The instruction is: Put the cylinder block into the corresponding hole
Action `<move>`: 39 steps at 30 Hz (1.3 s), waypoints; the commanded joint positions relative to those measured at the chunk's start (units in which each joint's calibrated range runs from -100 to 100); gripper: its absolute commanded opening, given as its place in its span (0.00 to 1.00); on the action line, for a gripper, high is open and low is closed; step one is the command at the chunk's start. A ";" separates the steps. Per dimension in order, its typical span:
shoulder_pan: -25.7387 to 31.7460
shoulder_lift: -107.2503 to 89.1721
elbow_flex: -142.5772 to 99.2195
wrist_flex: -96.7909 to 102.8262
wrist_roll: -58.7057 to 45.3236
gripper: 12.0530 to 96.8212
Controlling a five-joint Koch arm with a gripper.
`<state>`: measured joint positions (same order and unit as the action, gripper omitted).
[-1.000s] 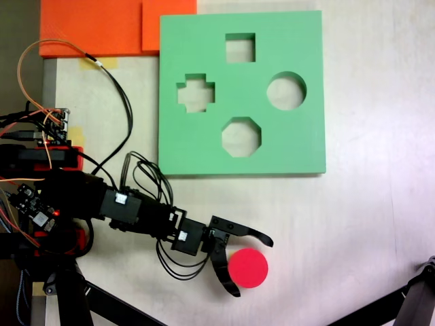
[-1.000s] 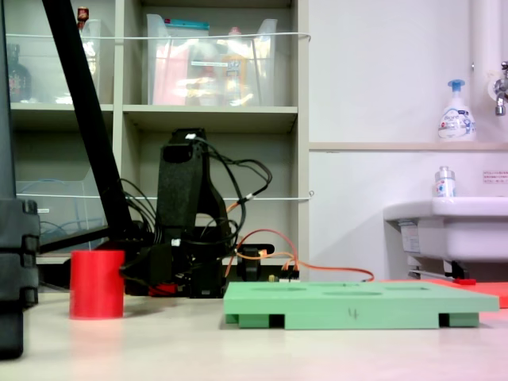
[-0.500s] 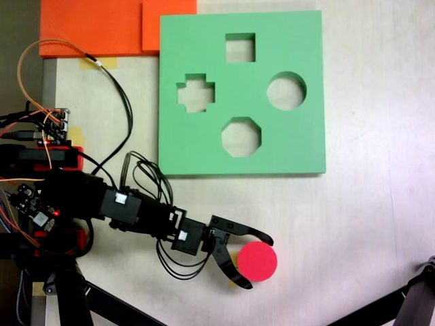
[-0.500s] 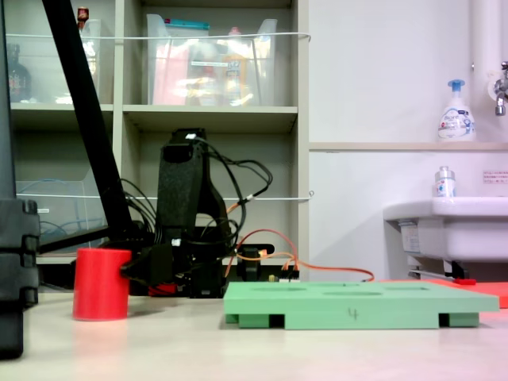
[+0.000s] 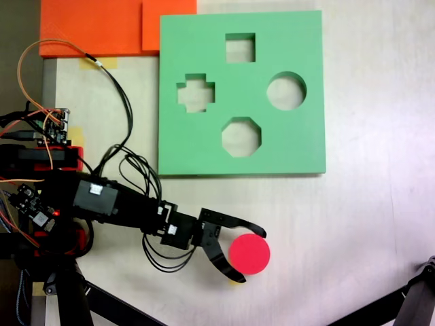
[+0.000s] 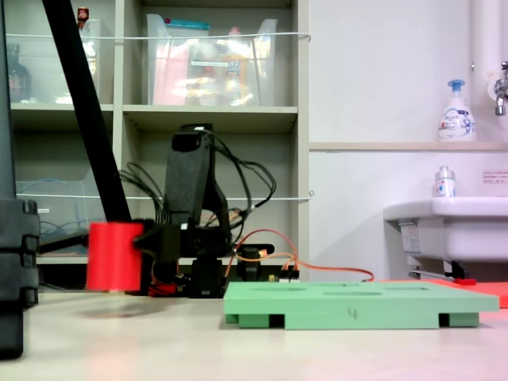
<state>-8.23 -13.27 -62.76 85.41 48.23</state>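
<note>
- Gripper (image 5: 251, 255): in the top-down fixed view, its two black jaws lie on either side of the cylinder block (image 5: 249, 254), one curving over its upper edge and the other under its lower left edge, closed against the block.
- Cylinder block: in the side-on fixed view the red block (image 6: 113, 256) hangs clear of the table (image 6: 159, 341), with a faint shadow on the tabletop beneath it; the gripper (image 6: 127, 248) meets it at its right side.
- Position of the block: in the top-down fixed view it sits below the green foam board (image 5: 299, 149), apart from the board's lower edge and toward the bottom of the picture.
- Corresponding hole (image 5: 286, 92): the round cutout near the board's right edge, empty, with a square cutout (image 5: 240, 47) up and to its left, a cross cutout (image 5: 196, 93) farther left and an octagonal cutout (image 5: 240, 136) below left.
- Green foam board in the side-on view (image 6: 357, 305): it lies flat on the table, to the right of the raised block.
</note>
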 commanded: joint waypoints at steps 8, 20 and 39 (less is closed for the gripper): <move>6.69 -39.24 0.95 -20.85 -0.39 0.32; 20.27 -43.99 13.61 -36.16 -0.83 0.33; 24.18 3.49 43.32 -36.26 -1.37 0.33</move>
<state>15.46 -9.71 -24.35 48.12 47.55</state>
